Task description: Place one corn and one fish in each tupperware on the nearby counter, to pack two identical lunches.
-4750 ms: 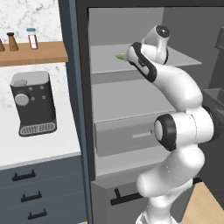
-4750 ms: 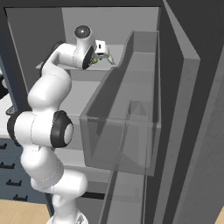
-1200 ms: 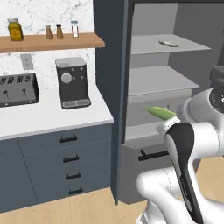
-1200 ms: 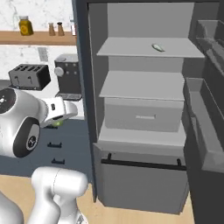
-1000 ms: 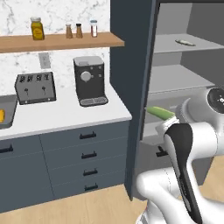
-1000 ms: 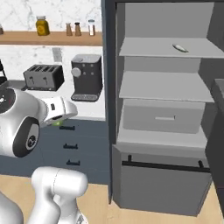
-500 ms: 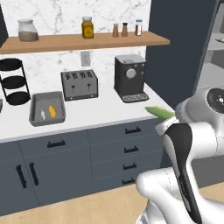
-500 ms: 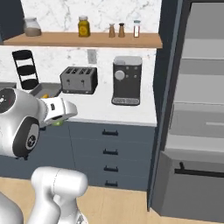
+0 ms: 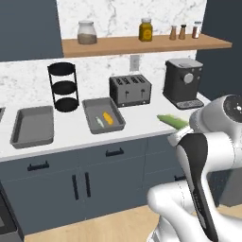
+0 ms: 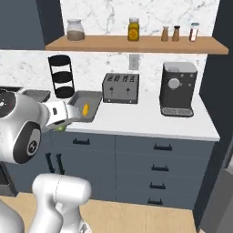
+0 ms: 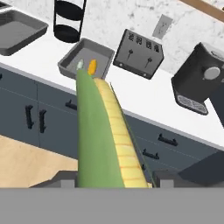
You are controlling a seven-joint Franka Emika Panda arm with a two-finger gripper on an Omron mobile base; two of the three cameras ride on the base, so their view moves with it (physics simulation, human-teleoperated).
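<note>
Green-husked corn (image 11: 107, 135): clamped lengthwise in the gripper (image 11: 111, 181), jutting out ahead of it.
Gripper: narrowed onto that cob, held in front of the counter (image 9: 142, 124), not over it.
Right tupperware (image 9: 103, 114): ahead of the gripper, held a yellow corn (image 9: 108, 117) and a fish (image 9: 99, 122) side by side.
Left tupperware (image 9: 33, 125): farther off, beside the first.
Toaster (image 9: 130, 90): to the right of the right tupperware.
Coffee machine (image 9: 183, 83): beside the toaster.
</note>
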